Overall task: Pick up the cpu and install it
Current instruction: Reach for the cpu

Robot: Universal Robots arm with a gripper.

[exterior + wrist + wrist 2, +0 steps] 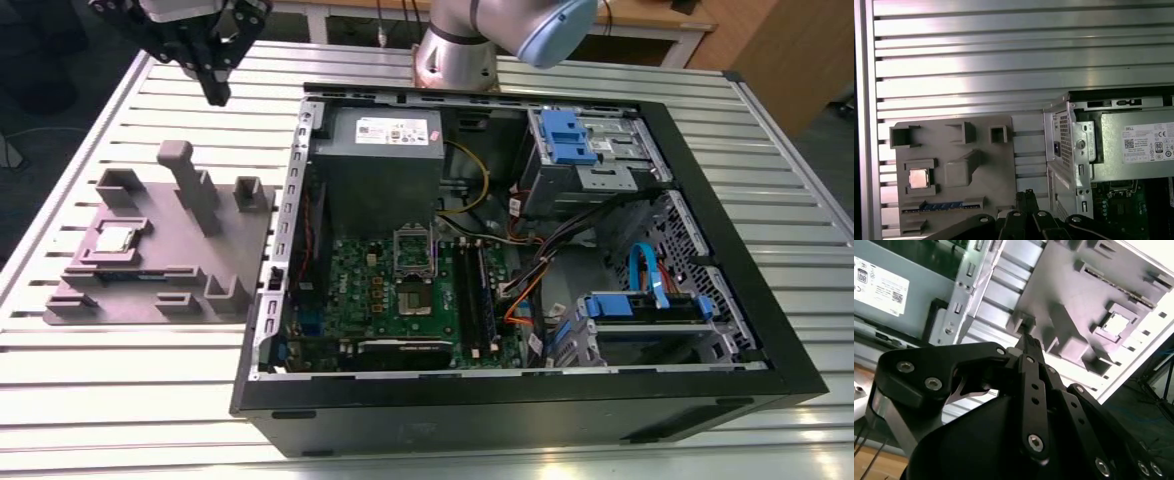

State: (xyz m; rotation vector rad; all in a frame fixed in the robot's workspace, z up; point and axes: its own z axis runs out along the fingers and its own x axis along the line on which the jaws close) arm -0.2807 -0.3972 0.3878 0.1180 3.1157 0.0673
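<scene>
Claw [215, 92] fingers pressed together, empty, hanging over the desk [107, 130] at about 1 o'clock from the grey fixture [150, 285] in the exterior view. Cpu [118, 238] sits in a square pocket on that fixture, at 9 o'clock from the open PC case [534, 400], well apart from the claw.

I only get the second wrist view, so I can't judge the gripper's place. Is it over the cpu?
Observer: No. In the exterior view the gripper hangs high, apart from the cpu, which lies in a pocket of the grey fixture.
Operator: And the socket?
Observer: In the exterior view a metal-framed bracket sits on the green board inside the case; its centre is dark, no silver chip there.
</scene>
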